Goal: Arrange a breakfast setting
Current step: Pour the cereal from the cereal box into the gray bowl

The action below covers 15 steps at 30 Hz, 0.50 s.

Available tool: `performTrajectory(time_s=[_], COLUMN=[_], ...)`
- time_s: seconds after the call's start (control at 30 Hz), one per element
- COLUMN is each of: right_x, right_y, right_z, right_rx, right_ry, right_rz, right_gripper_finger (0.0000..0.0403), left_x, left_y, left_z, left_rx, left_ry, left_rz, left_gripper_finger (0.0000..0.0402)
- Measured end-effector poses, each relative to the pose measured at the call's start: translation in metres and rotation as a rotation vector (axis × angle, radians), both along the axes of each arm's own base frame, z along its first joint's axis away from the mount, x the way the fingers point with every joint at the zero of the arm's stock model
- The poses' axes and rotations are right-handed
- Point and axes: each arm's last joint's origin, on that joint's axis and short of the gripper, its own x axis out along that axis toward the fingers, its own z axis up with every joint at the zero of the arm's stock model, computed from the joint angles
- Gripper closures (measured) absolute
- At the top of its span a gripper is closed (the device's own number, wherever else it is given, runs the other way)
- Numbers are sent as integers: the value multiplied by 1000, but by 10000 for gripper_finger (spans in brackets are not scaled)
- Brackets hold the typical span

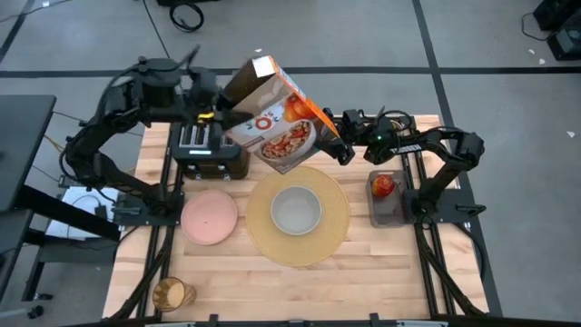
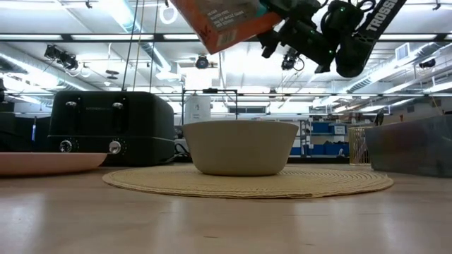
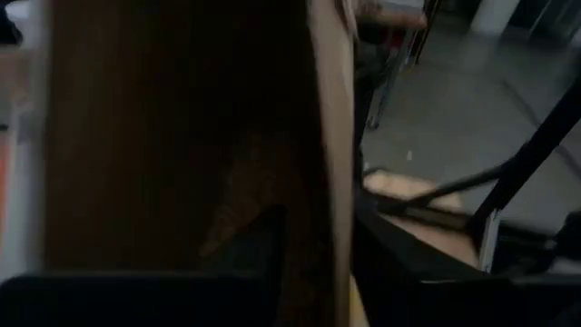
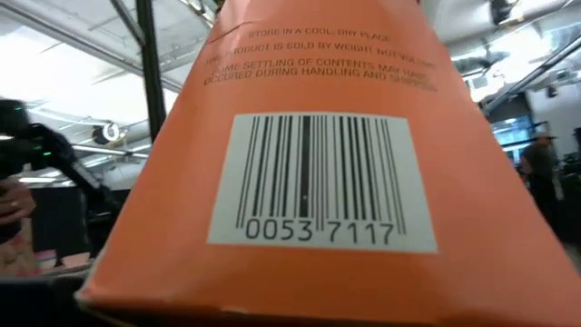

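Orange cardboard cereal box (image 1: 277,118), open at the top, hangs tilted in the air above the table, over the far edge of the large round tan woven placemat (image 1: 331,227). The right gripper (image 1: 338,145) is clamped on the box's bottom end, and its wrist view is filled by the barcode panel. The left gripper (image 1: 218,115) is at the box's open top end, above the black four-slot toaster (image 1: 211,150); its fingers are slightly apart.

The grey round bowl (image 1: 296,211) sits in the middle of the placemat, in front of the box. The pink round plate (image 1: 210,218) lies just beside the placemat on the left. The amber glass (image 1: 172,294) stands near the front left corner of the wooden table (image 1: 381,272). The red apple (image 1: 385,184) rests in a dark tray (image 1: 386,211) to the right of the placemat
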Motion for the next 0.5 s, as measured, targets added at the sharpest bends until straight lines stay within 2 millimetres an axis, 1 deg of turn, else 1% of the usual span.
performTrajectory(time_s=[0.07,0.17,0.27,0.37,0.5], right_x=[-1,-3,-5,-9,-23], right_y=[1,-1,-1,0,2], right_z=[0,-1,-3,-2,8], right_rx=[-12,-22,-27,-37,-54], right_ry=[-3,-5,3,1,-37], right_rz=[13,11,14,3,-21], right_gripper_finger=[90,91,92,93,95], left_x=[-6,-9,-13,-25,-52], left_y=[-2,-4,-5,-8,-14], left_z=[5,12,20,31,48], left_rx=[-12,-6,12,46,119], left_ry=[-43,-104,-173,-260,-396], left_rz=[2,-2,-3,-7,-3], left_gripper_finger=[243,206,179,165,163])
